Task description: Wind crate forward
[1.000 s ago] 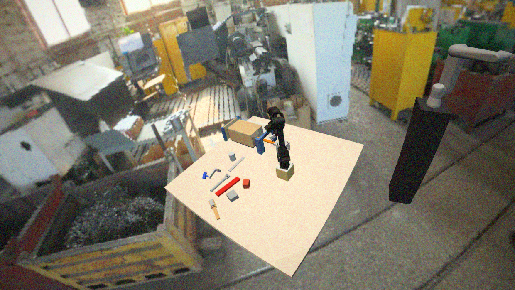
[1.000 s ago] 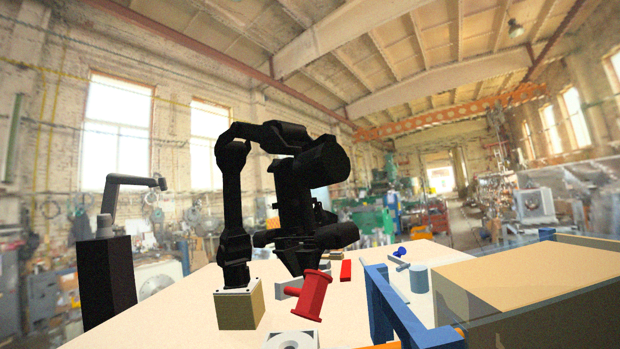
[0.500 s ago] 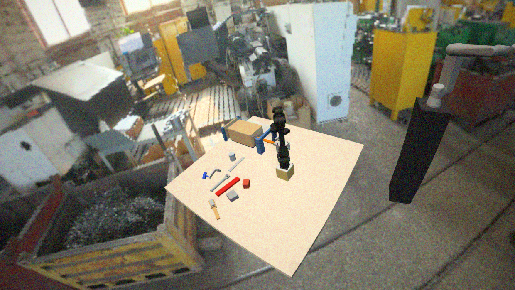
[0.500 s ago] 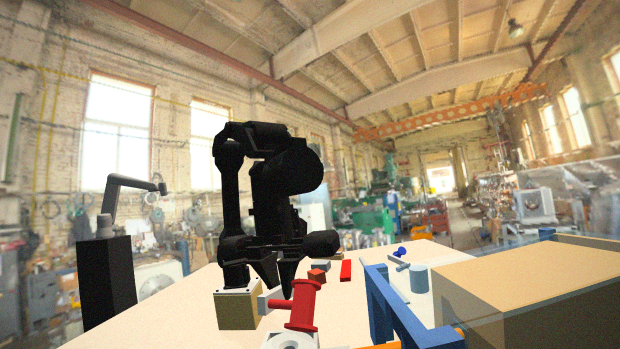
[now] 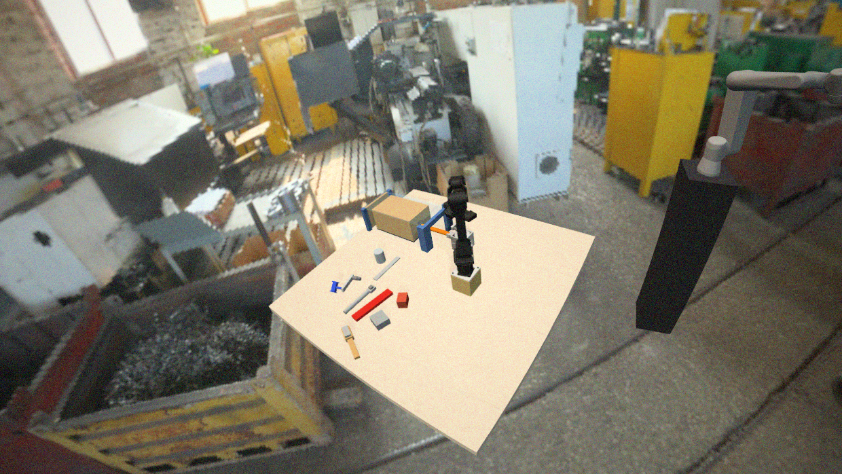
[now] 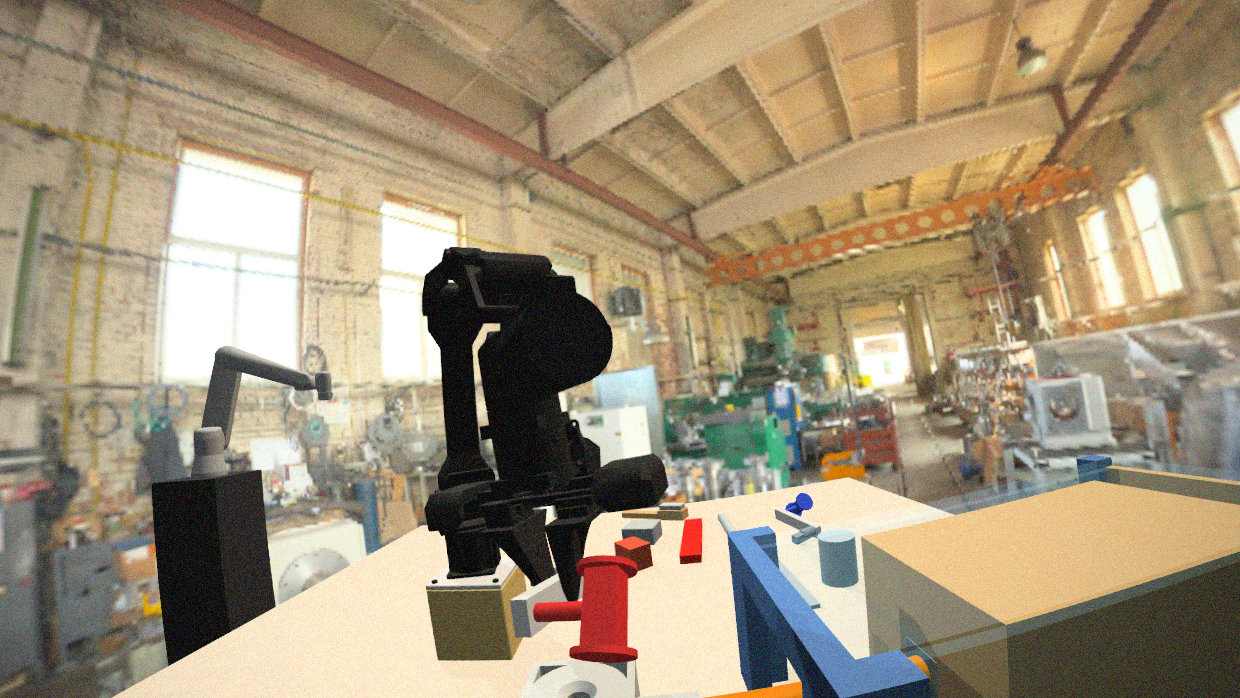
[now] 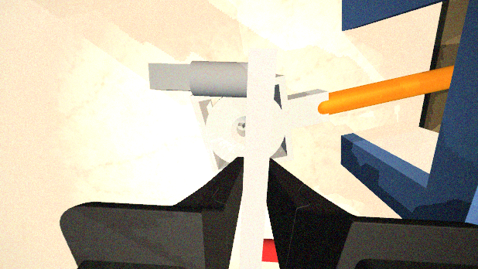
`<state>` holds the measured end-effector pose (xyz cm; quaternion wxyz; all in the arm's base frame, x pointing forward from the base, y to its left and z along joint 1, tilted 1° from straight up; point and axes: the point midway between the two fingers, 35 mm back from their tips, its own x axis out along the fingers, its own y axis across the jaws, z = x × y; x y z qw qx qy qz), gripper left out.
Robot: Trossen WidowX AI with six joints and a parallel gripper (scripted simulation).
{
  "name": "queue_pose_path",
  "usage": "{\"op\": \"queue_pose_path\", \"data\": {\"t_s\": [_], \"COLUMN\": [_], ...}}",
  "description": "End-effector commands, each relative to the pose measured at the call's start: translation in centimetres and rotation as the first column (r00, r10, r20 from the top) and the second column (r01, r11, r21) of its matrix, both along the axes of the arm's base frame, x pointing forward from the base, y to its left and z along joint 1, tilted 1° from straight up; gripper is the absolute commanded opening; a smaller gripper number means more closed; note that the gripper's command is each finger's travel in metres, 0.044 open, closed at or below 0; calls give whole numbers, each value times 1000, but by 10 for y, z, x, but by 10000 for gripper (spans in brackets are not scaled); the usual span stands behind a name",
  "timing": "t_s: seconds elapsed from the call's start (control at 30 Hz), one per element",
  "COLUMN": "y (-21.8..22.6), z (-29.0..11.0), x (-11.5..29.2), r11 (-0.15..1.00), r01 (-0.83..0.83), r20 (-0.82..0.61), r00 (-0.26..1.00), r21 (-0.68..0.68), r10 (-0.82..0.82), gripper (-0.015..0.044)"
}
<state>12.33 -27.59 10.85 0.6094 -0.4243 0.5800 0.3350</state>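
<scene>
Gripper (image 7: 254, 182) clamped on winch handle (image 7: 257, 116), its pale arm between the black fingers, red knob (image 6: 604, 606) upright beside them. Handle hangs directly over winch (image 7: 232, 133) and its round top hole. Orange strap (image 7: 387, 90) runs from winch through blue steel frame (image 6: 780, 624) to crate (image 6: 1067, 554) inside the cubby.

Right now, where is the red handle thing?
The winch handle is pinched in the gripper, hanging just above the winch, left of the blue frame in the exterior view.
</scene>
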Motion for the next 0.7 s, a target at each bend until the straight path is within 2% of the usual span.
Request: {"op": "queue_pose_path", "data": {"t_s": [0.0,0.67], "y": [0,0], "z": [1,1], "x": [0,-1], "r11": [999,986], "r01": [-5,14], "r20": [62,355], "r00": [998,934], "r21": [-32,-165], "r10": [7,46], "gripper": [0,0]}}
